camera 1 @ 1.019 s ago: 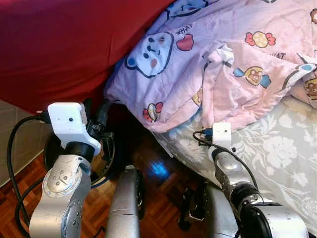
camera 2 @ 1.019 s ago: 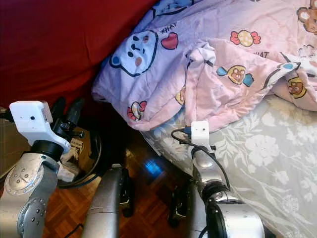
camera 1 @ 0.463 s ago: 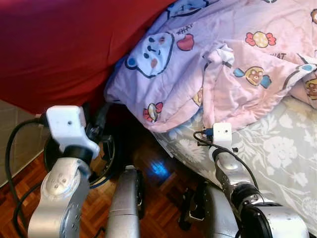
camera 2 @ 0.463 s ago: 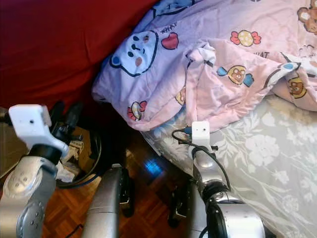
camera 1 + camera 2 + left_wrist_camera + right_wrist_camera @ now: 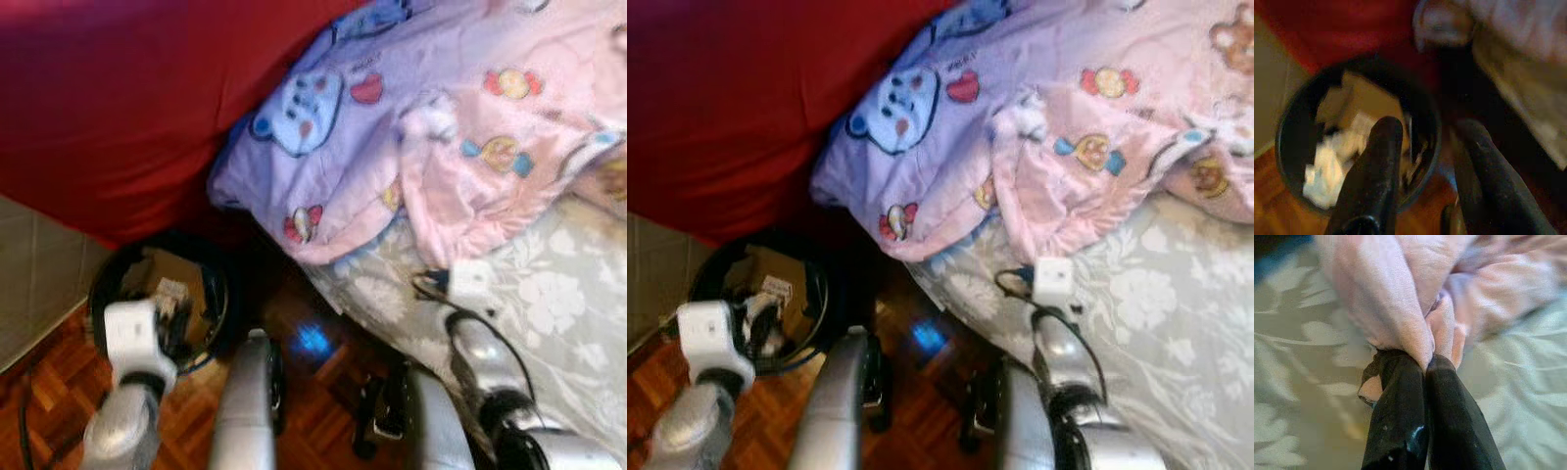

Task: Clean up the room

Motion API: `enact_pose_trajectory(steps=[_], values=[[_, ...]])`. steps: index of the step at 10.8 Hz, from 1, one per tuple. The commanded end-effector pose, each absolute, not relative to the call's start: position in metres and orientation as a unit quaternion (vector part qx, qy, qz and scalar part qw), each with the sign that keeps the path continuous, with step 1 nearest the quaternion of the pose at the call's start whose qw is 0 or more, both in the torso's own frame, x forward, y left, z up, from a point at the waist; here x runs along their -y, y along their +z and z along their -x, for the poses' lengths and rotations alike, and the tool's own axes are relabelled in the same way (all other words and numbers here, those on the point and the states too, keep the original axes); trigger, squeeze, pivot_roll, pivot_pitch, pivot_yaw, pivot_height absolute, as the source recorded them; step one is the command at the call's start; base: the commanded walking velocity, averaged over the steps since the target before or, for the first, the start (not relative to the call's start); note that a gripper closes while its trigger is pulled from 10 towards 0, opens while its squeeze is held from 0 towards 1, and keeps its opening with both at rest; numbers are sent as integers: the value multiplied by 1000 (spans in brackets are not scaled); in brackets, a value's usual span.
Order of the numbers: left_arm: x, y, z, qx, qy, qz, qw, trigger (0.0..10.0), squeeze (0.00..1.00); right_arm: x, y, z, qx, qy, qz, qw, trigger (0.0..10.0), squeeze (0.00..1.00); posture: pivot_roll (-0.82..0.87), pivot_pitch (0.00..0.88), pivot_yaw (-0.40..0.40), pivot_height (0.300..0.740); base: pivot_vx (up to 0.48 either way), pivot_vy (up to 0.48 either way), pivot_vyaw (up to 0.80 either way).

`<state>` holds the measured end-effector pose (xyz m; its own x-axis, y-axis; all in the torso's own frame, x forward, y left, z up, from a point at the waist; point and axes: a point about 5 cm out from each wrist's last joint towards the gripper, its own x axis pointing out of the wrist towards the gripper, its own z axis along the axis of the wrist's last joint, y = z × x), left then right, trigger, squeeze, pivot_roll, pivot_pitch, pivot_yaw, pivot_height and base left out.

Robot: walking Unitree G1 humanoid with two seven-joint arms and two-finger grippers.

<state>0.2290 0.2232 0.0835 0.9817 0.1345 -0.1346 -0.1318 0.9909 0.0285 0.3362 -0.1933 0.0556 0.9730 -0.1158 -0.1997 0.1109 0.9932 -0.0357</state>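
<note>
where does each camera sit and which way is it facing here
Left eye view: on the head, looking down at the pink blanket and black bin; both silver arms show.
Right eye view: its stereo twin, same scene.
Left wrist view: looks along the open left pincer into the bin.
Right wrist view: looks along the right pincer, shut on the blanket, above the floral sheet.
Shared: bin, blanket.

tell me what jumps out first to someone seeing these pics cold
The pink cartoon-bear blanket heaped across the grey floral bed, next to a big red cover. The right gripper is shut on a fold of that blanket at the bed's edge. On the wooden floor beside the bed stands a black bin with crumpled paper in it, the left gripper open above it.
</note>
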Motion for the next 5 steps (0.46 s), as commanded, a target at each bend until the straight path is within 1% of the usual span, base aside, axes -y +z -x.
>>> enact_pose_trajectory(steps=[1,2,4,5], values=[[-230,55,-216,-116,79,-15,990,10000,0,204,41,-322,-113,-73,3,991,10000,0,349,344,-39,637,0,0,0],[-234,34,-218,-139,84,-17,987,10000,0,210,42,-319,-104,-81,-4,991,10000,0,340,296,-40,637,0,0,0],[-240,7,-218,-182,85,-22,979,10000,0,220,46,-319,-88,-117,-28,989,10000,0,314,238,-41,641,0,0,0],[-241,2,-220,-190,86,-28,978,10000,0,217,40,-316,-99,-112,-28,988,10000,0,312,219,-44,659,0,0,0]])
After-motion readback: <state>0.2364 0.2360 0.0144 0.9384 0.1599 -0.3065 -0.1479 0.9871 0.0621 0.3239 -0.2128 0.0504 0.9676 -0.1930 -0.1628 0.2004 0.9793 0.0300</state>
